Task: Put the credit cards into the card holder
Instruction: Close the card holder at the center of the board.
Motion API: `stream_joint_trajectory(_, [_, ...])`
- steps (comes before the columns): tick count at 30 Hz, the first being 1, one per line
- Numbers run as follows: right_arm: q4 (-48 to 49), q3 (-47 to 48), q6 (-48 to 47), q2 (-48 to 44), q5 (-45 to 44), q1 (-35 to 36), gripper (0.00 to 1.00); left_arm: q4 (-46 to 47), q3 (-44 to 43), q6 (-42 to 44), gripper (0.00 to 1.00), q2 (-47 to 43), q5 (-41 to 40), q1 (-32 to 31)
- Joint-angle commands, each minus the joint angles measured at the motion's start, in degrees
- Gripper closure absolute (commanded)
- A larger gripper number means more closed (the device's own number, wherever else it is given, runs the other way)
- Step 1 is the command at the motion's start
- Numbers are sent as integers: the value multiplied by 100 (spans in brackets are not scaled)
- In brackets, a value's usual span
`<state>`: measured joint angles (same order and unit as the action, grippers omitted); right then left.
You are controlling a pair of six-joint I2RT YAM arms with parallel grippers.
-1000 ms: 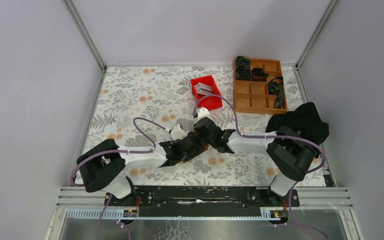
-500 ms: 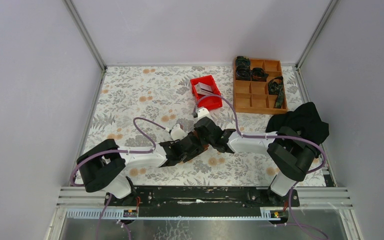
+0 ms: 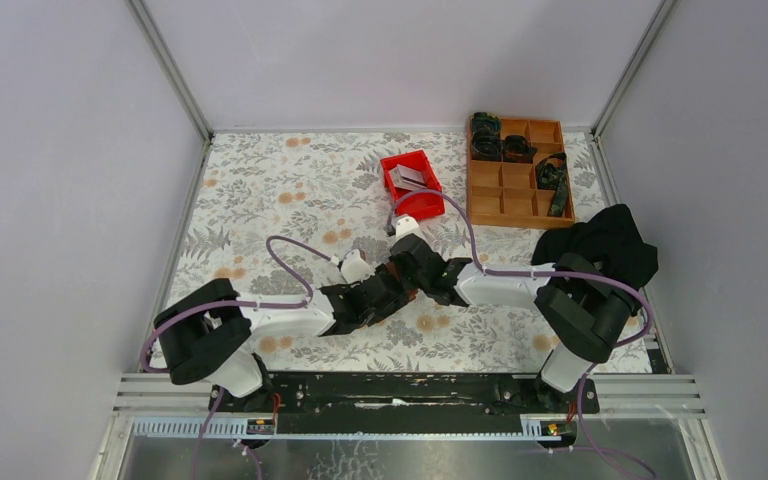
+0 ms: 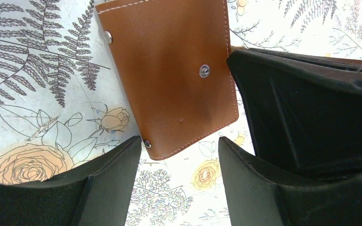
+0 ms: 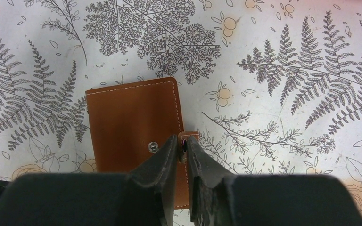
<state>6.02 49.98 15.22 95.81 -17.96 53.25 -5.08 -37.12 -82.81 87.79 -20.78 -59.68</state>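
The brown leather card holder (image 4: 169, 70) lies closed and flat on the floral table between the two arms; it also shows in the right wrist view (image 5: 132, 122). My right gripper (image 5: 184, 145) is shut on its snap tab (image 5: 189, 137), which stands lifted off the snap stud. My left gripper (image 4: 179, 146) is open and empty, its jaws just short of the holder's near corner. From above, both grippers meet over the holder (image 3: 412, 294), which they mostly hide. Grey credit cards (image 3: 412, 178) lie in the red bin.
The red bin (image 3: 412, 185) stands behind the grippers. An orange-brown compartment tray (image 3: 515, 185) with dark items stands at back right. A black cloth (image 3: 600, 245) lies by the right arm.
Both grippers have stayed over the card holder; the right wrist has shifted very slightly. Nothing else has visibly moved.
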Motion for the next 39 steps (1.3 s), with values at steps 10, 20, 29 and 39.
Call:
stream_joint_trajectory(10, [83, 12, 28, -423, -34, 54, 79, -1566, 553, -180, 30, 444, 581, -269])
stream_joint_trajectory(20, [27, 87, 55, -294, 56, 56, 79, -1584, 583, -253, 30, 406, 560, -299])
stream_joint_trajectory(29, [-83, 178, -4, -172, 99, 59, 78, -1584, 560, -271, 30, 457, 564, -313])
stream_joint_trajectory(39, [-198, 228, -27, -119, -26, 54, 81, -1584, 598, -306, 30, 427, 562, -321])
